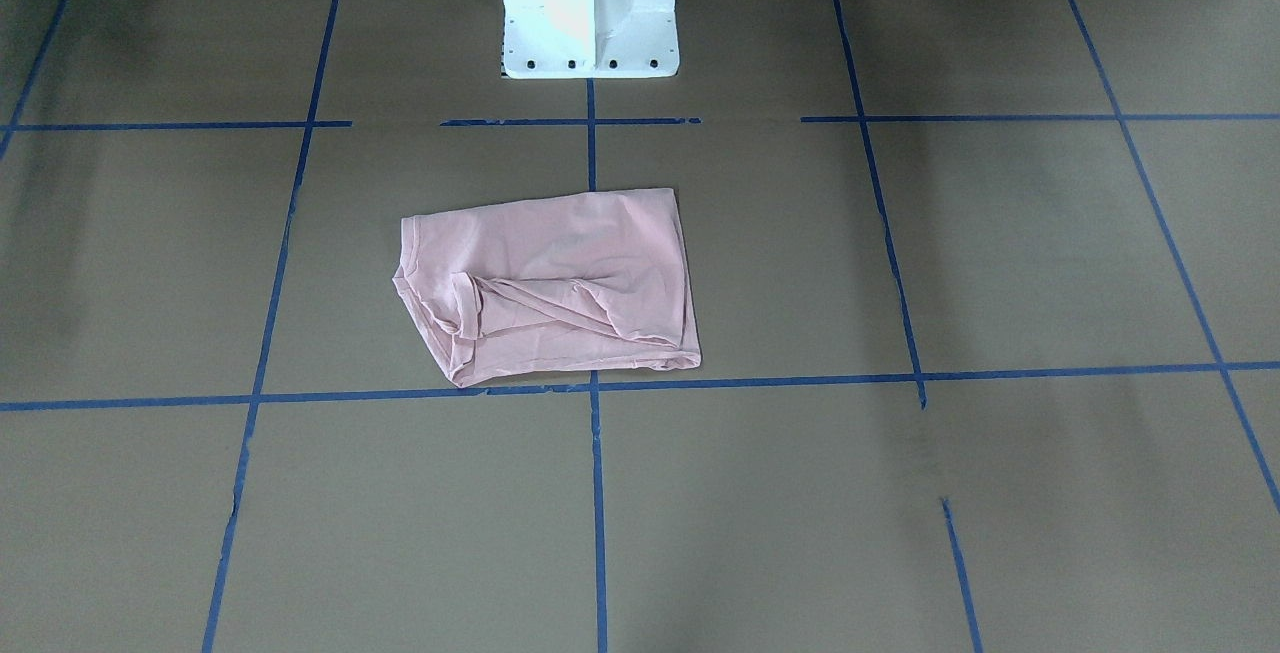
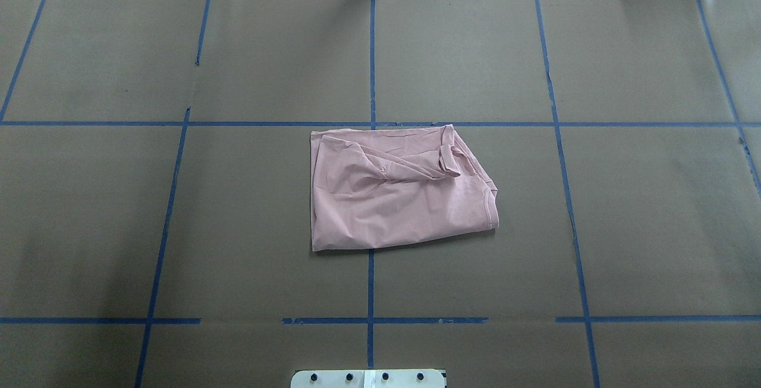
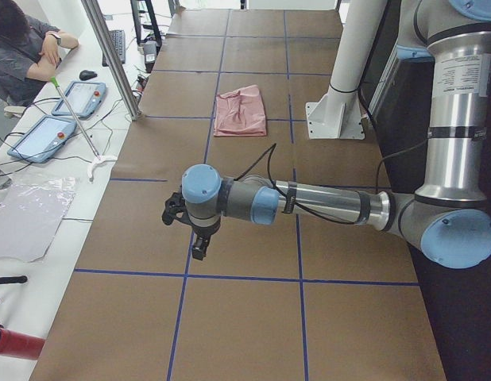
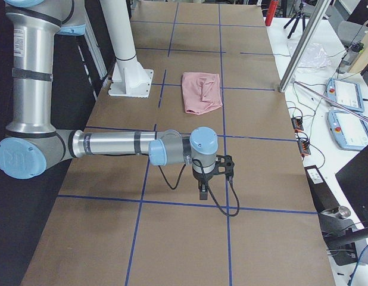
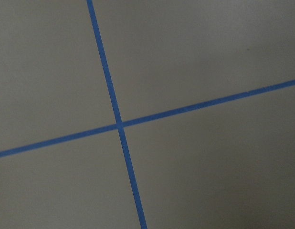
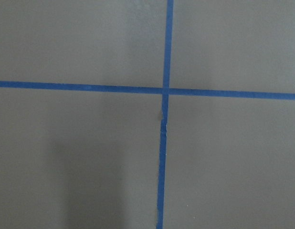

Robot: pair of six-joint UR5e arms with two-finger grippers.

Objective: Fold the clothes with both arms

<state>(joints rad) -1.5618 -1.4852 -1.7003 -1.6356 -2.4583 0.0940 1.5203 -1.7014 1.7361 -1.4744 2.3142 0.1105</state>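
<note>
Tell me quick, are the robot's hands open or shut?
Left hand: cannot be told from this side view.
Right hand: cannot be told either.

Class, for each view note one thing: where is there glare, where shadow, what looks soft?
Exterior front-facing: the white pedestal is washed out by glare, soft shadow bands cross the table. Overhead exterior: even light, T-shirt sharp. Left wrist: blue tape looks soft. Right wrist: dim shadow at lower left.

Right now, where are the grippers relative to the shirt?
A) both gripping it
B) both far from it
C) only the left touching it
B: the T-shirt lies alone, while the left gripper and right gripper hang over the table well away from it.
</note>
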